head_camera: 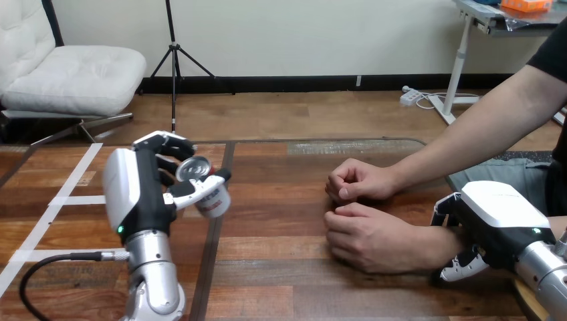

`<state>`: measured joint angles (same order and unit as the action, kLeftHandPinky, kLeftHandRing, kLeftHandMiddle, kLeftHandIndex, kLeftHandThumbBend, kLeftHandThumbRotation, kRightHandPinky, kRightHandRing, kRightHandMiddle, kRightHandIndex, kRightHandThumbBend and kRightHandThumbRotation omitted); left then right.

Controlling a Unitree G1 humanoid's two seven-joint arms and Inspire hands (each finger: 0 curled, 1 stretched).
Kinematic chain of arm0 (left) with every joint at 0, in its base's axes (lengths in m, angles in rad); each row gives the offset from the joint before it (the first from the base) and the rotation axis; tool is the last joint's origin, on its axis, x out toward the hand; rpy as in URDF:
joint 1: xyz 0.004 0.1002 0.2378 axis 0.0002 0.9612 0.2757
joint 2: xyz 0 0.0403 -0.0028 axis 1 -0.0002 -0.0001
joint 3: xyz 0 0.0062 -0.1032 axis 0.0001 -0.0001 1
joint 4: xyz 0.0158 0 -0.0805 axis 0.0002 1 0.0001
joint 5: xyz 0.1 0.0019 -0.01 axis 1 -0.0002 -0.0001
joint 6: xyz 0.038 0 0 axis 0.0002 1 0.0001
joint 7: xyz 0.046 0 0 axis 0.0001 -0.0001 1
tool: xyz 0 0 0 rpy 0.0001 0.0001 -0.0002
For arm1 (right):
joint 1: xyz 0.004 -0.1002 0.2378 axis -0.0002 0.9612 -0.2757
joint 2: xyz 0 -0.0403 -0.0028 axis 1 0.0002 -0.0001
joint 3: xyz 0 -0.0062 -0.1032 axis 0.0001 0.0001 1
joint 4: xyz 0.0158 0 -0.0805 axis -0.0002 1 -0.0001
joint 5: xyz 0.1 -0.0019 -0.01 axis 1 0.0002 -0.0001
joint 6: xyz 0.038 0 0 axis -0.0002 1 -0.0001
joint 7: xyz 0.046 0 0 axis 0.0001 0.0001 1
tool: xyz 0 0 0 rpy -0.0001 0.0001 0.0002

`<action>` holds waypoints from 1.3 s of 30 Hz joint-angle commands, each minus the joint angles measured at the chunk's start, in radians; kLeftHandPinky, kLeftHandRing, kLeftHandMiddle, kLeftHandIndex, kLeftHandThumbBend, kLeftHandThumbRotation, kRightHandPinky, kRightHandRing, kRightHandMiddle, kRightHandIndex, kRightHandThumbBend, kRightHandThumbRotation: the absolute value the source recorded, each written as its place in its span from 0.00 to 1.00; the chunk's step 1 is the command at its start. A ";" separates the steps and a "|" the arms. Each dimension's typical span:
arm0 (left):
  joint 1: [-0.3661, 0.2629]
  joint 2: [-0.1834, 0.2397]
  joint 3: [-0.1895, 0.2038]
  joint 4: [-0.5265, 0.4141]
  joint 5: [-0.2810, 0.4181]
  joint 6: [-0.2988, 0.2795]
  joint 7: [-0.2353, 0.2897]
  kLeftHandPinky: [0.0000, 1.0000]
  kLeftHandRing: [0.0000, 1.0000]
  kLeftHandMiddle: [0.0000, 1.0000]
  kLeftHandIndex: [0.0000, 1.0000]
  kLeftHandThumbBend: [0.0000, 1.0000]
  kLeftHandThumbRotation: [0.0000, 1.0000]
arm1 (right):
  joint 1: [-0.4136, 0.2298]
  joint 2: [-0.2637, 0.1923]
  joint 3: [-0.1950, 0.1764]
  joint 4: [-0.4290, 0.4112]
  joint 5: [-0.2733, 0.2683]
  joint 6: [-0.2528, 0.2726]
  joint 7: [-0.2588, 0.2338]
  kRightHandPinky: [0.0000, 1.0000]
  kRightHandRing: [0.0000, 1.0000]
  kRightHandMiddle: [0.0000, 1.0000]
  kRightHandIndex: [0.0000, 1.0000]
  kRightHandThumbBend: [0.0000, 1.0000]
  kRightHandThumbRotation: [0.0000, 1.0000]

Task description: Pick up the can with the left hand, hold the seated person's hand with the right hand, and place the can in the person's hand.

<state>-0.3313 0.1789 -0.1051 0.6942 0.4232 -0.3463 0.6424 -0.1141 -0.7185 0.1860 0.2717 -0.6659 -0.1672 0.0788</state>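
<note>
The robot's left hand [144,194], fingers and thumb curled round the side wall of a small can [212,199], holds it tilted above the left of the table [281,267]; likely light, stiff, slippery.

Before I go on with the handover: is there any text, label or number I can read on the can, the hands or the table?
can, held in the left hand: there is print on its side, too blurred to read.
right hand: no readable marking.
table and its white tape strips: no text.
</note>
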 commanded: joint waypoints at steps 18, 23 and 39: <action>-0.009 -0.034 -0.023 -0.120 -0.001 -0.081 -0.080 0.32 0.37 0.43 0.44 0.72 0.00 | 0.030 0.016 -0.028 -0.151 0.016 -0.001 0.025 0.21 0.28 0.37 0.47 0.83 0.00; 0.004 -0.046 -0.030 -0.138 -0.009 -0.094 -0.116 0.32 0.38 0.43 0.44 0.71 0.00 | 0.033 0.017 -0.031 -0.165 0.009 0.002 0.025 0.22 0.29 0.37 0.47 0.83 0.00; 0.027 -0.090 -0.055 -0.167 -0.009 -0.130 -0.155 0.32 0.37 0.42 0.43 0.72 0.00 | 0.051 0.021 -0.046 -0.226 0.011 0.011 0.024 0.22 0.28 0.37 0.47 0.84 0.00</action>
<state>-0.2630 0.0995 -0.1502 0.6058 0.4110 -0.4292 0.4893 -0.0569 -0.7185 0.1371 0.1038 -0.6675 -0.1446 0.0980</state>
